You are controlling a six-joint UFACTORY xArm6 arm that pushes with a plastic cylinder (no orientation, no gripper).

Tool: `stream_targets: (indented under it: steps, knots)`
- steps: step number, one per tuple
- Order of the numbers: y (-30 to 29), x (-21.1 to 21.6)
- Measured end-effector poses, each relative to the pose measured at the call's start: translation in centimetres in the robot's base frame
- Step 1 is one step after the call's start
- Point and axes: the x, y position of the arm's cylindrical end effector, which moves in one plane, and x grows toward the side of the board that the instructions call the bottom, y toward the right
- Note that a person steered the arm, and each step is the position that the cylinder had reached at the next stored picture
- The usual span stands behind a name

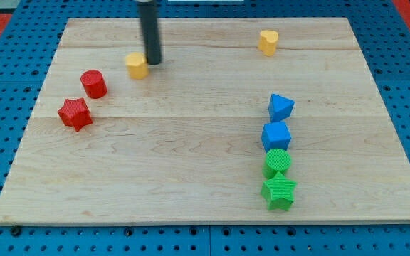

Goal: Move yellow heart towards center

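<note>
A yellow block (137, 65) lies at the view's upper left; its top looks angular, like a hexagon. A second yellow block (267, 42) lies at the view's upper right; its rounded, notched top looks like a heart. My tip (152, 62) stands just to the right of the left yellow block, touching it or nearly so. It is far to the left of the right yellow block. The rod rises out of the view's top.
A red cylinder (93, 84) and a red star (75, 114) lie at the left. At the right, a blue triangular block (280, 107), blue cube (276, 135), green cylinder (277, 162) and green star (279, 190) form a column. The wooden board (191, 178) ends in blue pegboard.
</note>
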Motion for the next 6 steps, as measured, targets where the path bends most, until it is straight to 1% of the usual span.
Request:
stream_targets:
  steps: [1, 2, 3, 4, 5, 6]
  knots:
    - [5.7, 0.0]
    - [18.0, 1.2]
    - [31.6, 0.1]
    - [33.9, -4.5]
    - [26.4, -3.7]
    - [16.3, -3.1]
